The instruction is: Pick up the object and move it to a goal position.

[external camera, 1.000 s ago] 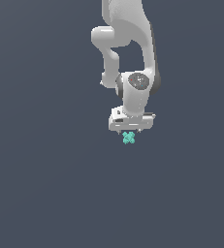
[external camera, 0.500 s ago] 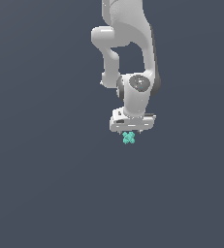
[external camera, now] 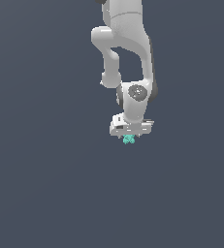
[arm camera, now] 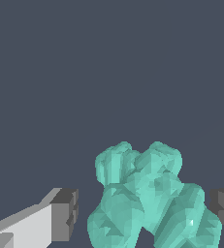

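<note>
Between the gripper [arm camera: 143,213] fingers, untouched, the object [arm camera: 150,196]

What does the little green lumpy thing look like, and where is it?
The object is a tiny teal-green lump, roughly cross-shaped with knobbly, faceted ends and a matte surface. It sits right under the white gripper, between the two dark-tipped fingers. In the wrist view there are gaps on both sides, so nothing visibly touches it.

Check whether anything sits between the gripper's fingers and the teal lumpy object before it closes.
Nothing visible does. In the wrist view the teal lumpy object sits between the two fingertips, with only bare gaps of dark background on either side. The gripper looks open around it. No goal marker is visible.
</note>
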`<state>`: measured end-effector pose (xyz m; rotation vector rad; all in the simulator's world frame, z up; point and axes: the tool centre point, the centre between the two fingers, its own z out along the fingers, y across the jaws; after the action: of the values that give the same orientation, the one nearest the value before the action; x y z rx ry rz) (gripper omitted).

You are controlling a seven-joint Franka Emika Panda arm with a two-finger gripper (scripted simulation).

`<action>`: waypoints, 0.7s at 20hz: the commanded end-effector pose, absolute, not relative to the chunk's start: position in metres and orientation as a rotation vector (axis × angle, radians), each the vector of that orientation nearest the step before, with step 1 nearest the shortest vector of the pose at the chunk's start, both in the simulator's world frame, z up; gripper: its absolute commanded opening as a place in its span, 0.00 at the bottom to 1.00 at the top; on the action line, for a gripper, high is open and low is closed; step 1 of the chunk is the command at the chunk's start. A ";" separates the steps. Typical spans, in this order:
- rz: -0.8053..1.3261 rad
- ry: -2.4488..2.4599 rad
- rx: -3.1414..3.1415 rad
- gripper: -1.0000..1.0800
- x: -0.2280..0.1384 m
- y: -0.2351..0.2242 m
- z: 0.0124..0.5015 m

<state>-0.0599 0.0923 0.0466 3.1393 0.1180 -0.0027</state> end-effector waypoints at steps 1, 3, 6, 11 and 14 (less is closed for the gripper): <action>0.000 0.118 3.139 0.96 -0.059 0.092 0.043; 0.000 0.118 3.139 0.00 -0.059 0.093 0.043; 0.000 0.118 3.139 0.00 -0.059 0.093 0.043; 0.000 0.118 3.139 0.00 -0.059 0.093 0.043; 0.004 0.118 3.139 0.00 -0.058 0.092 0.044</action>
<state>-0.0582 0.0925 0.0441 3.1396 0.1179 0.0040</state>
